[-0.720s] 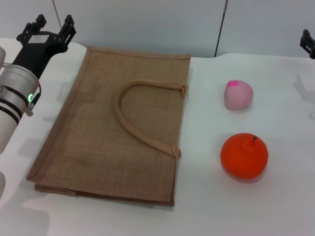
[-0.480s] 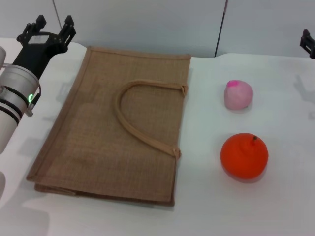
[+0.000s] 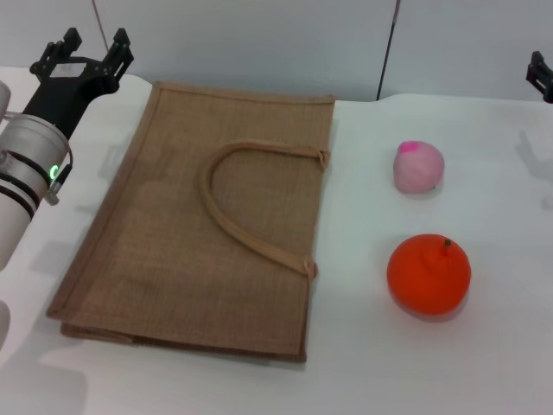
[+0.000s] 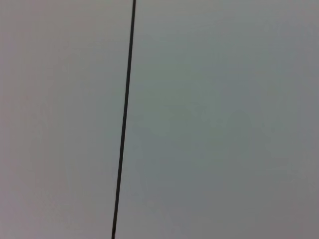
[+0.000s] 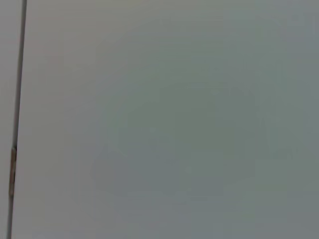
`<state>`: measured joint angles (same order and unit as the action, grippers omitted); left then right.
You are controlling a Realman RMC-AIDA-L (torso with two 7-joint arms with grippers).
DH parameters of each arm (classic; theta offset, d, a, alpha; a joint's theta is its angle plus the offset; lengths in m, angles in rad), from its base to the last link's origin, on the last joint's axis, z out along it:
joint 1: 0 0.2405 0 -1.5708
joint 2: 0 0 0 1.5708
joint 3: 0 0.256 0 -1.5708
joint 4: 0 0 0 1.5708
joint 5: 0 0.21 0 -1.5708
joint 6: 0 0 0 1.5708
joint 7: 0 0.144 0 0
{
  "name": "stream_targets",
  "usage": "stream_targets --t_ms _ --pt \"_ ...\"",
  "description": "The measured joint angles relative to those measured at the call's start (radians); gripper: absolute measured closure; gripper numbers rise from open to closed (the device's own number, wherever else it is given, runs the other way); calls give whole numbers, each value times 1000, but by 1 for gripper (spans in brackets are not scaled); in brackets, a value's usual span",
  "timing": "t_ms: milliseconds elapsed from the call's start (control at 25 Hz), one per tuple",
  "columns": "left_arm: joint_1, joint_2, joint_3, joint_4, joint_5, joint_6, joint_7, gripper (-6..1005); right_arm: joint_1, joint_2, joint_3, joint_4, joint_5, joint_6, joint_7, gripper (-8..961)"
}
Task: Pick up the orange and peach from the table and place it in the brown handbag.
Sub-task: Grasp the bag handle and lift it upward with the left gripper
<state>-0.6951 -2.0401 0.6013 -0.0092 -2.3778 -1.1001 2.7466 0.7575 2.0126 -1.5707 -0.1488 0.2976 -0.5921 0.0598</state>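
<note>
Brown handbag [image 3: 200, 225]: flat on the table [image 3: 380, 363], filling the centre-left; long axis from 12 toward 6 o'clock; one tan strap handle [image 3: 246, 203] looped across its top face, both ends at the right-hand edge.

Peach [image 3: 418, 166]: on the table at 2 o'clock from the bag's centre, well apart from the bag; magenta spot uppermost.

Orange [image 3: 429, 272]: on the table at 6 o'clock from the peach, near it but not touching; dark stem nub on top; apart from the bag's right edge.

Left gripper [image 3: 83, 54]: at 10 o'clock in the head view, above the far-left table corner, just beyond the bag's far-left corner; black fingers spread apart, nothing between them.

Right gripper [image 3: 540, 76]: at 2 o'clock, cut off by the edge of the head view, well apart from both fruits; finger spacing impossible to tell.

Wrist views: plain grey wall panel with a dark vertical seam only.
</note>
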Motion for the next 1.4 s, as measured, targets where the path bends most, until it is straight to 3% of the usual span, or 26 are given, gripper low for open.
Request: stream_targets --t_ms 160,360,1400 --pt "-6 8 30 22 62 -13 -156 248 -5 0 0 0 -1 0 0 122" --pt "11 12 86 149 226 -12 -342 248 -5 -1 0 1 -3 3 0 121" --pt "10 8 90 168 279 92 -348 248 -1 -2 0 2 0 34 -2 121"
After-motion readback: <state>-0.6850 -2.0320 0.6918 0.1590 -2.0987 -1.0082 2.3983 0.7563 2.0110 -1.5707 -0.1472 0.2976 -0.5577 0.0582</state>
